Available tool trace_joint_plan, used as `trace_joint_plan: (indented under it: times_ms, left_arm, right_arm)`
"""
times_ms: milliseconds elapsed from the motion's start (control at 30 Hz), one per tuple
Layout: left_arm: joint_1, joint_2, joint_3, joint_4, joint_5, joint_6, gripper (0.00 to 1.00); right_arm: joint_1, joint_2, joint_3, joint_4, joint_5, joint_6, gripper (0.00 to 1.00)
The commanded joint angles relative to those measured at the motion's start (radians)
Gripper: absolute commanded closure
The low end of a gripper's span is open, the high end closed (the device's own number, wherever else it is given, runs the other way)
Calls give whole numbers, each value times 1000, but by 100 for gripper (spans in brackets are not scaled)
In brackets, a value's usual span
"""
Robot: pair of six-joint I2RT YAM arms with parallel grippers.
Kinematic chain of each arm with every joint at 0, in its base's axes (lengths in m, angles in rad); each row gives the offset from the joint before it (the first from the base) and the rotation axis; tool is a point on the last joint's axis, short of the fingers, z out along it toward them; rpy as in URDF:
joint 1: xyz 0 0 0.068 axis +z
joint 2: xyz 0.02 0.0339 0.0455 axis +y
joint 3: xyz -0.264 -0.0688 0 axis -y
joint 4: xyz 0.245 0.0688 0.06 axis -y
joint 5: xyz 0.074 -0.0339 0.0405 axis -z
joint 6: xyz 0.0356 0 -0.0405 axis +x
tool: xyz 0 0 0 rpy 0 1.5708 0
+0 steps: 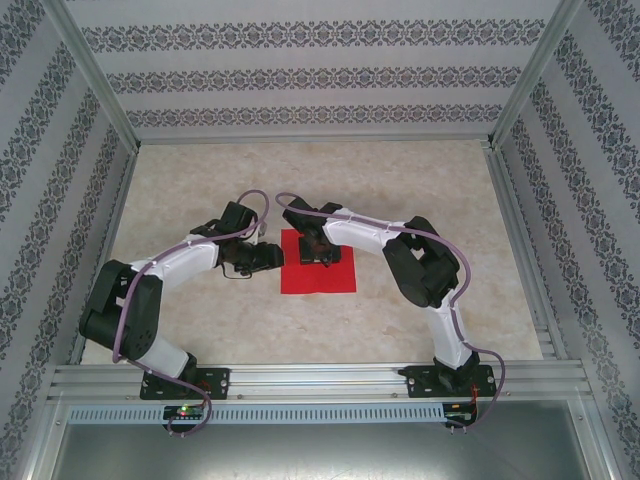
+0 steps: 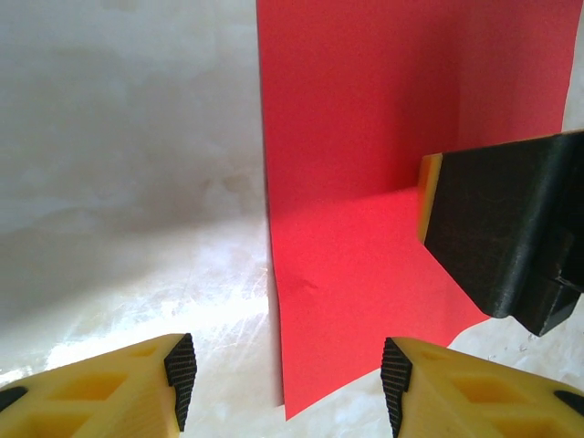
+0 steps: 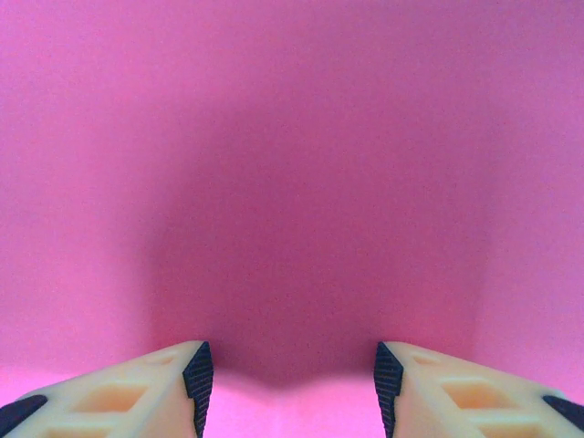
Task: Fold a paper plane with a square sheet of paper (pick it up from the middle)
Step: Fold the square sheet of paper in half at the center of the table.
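Gaping empty at the square sheet of paper.
Left gripper at its nine o'clock edge, right gripper over the middle.

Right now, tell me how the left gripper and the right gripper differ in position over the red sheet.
The left gripper straddles the left edge of the square sheet of paper, half over bare table; the right gripper hangs over the sheet's middle. In the top view the left gripper reaches in from the left, the right gripper over the middle. Both have open jaws, holding nothing.
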Motion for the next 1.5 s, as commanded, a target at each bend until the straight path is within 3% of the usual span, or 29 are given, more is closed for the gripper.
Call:
trace_joint_plan:
  times_ms: [0, 367, 633, 1467]
  left_arm:
    - [23, -37, 13, -35, -16, 28, 41]
    - [66, -93, -43, 2, 43, -6, 34]
    - [75, -108, -56, -8, 54, -1, 28]
    - [76, -119, -30, -1, 81, -6, 29]
  right_arm:
    - [17, -27, 4, 17, 9, 14, 46]
    - [29, 96, 57, -47, 30, 16, 45]
    - [39, 166, 65, -91, 58, 18, 50]
    - [39, -94, 29, 23, 48, -14, 85]
